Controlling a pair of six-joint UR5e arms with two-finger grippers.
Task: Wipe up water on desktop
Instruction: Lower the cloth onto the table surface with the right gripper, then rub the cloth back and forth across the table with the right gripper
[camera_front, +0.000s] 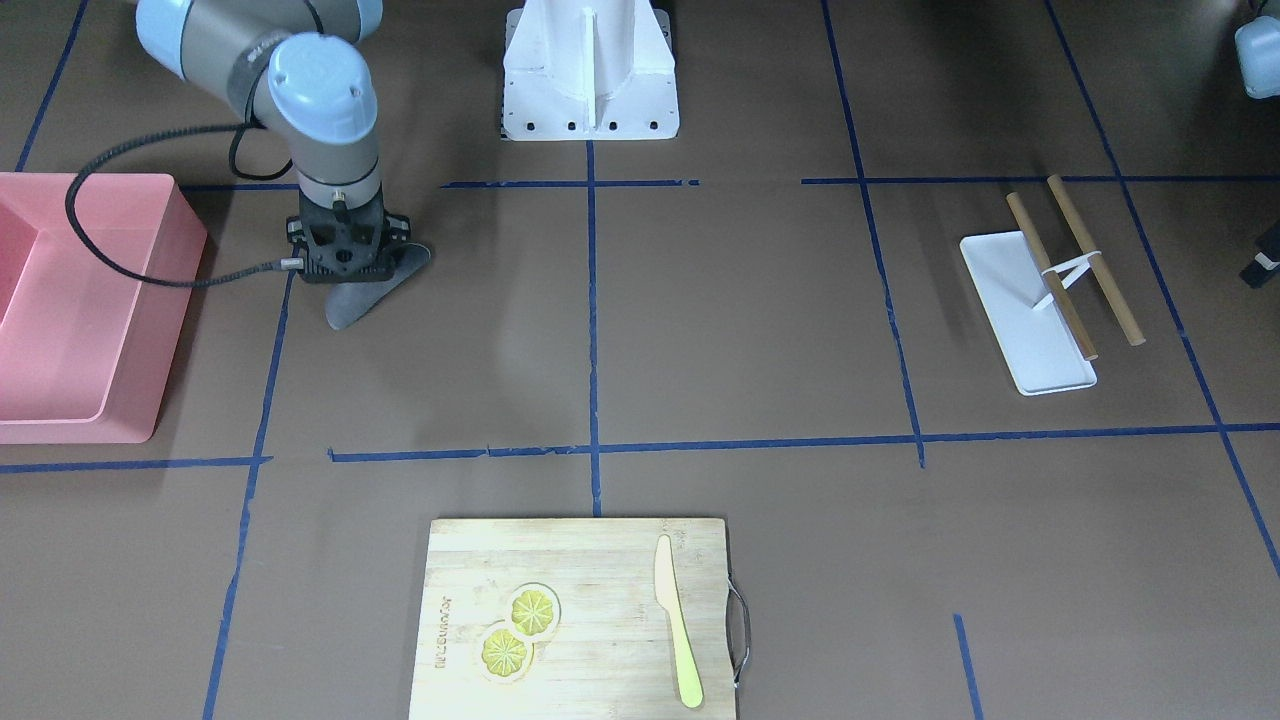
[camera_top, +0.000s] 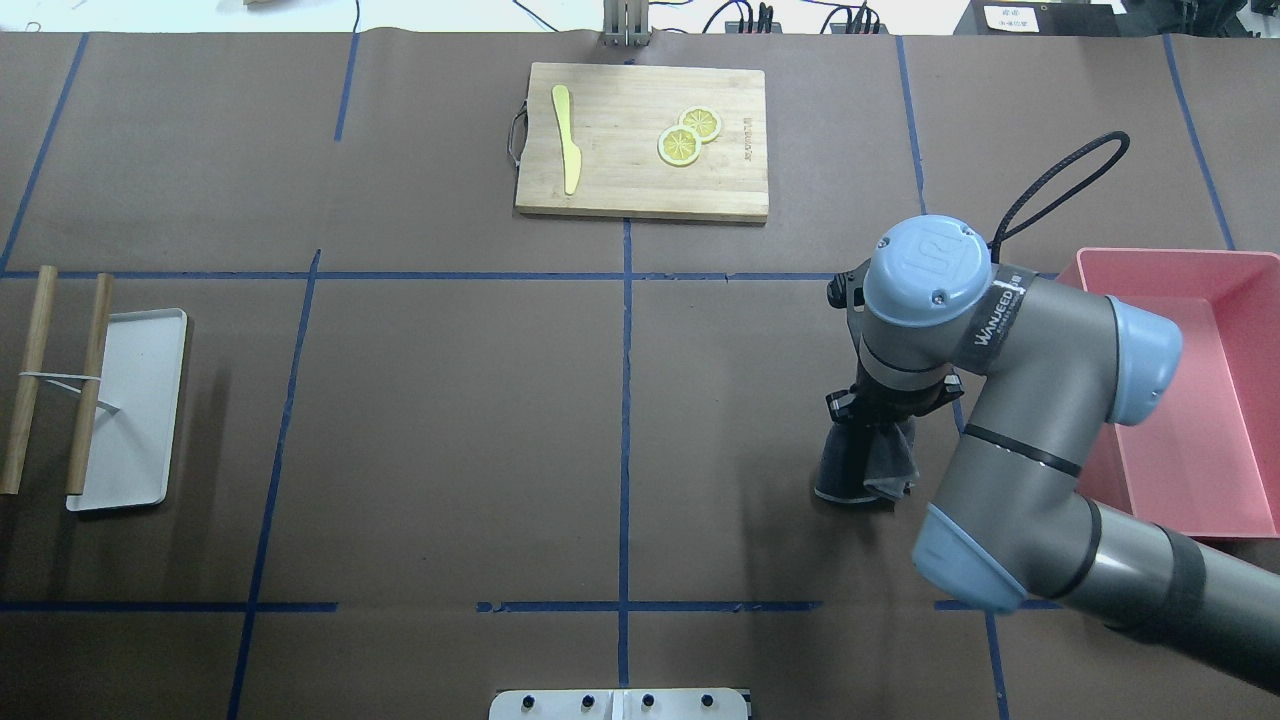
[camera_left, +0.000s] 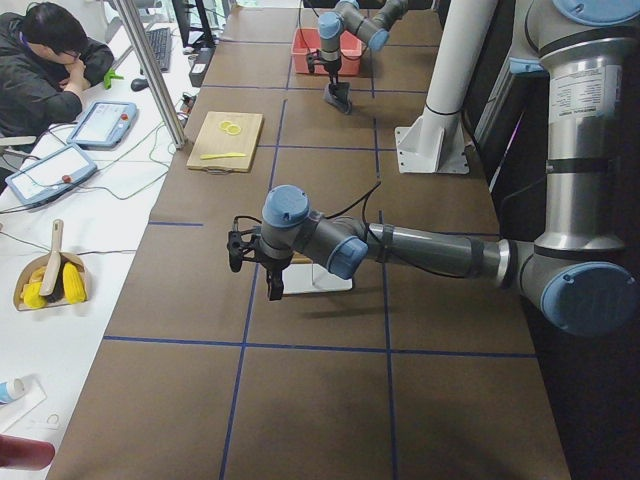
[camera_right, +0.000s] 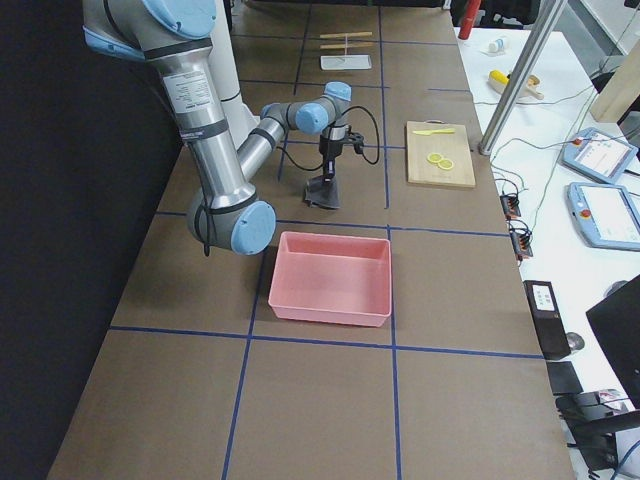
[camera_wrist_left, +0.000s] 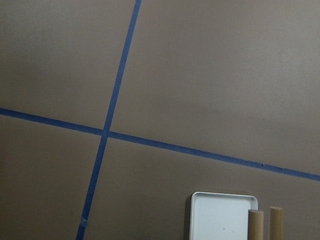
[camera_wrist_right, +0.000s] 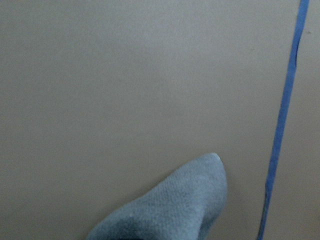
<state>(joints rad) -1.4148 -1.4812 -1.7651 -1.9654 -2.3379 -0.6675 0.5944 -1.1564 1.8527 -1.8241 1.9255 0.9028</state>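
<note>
The dark-brown desktop (camera_front: 750, 330) with its blue tape grid fills the overhead view (camera_top: 450, 420). I see no clear water on it. My right gripper (camera_front: 345, 268) points down near the pink bin and is shut on a grey cloth (camera_front: 362, 296). The cloth hangs and touches the desktop in the overhead view (camera_top: 866, 466), and its tip shows in the right wrist view (camera_wrist_right: 175, 205). My left gripper (camera_left: 271, 284) hovers over the desktop beside the white tray. I cannot tell whether it is open or shut.
A pink bin (camera_top: 1190, 400) stands beside the right arm. A bamboo cutting board (camera_top: 642, 140) with a yellow knife and lemon slices lies at the far edge. A white tray (camera_top: 130, 405) with two wooden rods (camera_top: 60, 385) lies at the left. The robot's base (camera_front: 590, 70) stands at the middle of the near edge.
</note>
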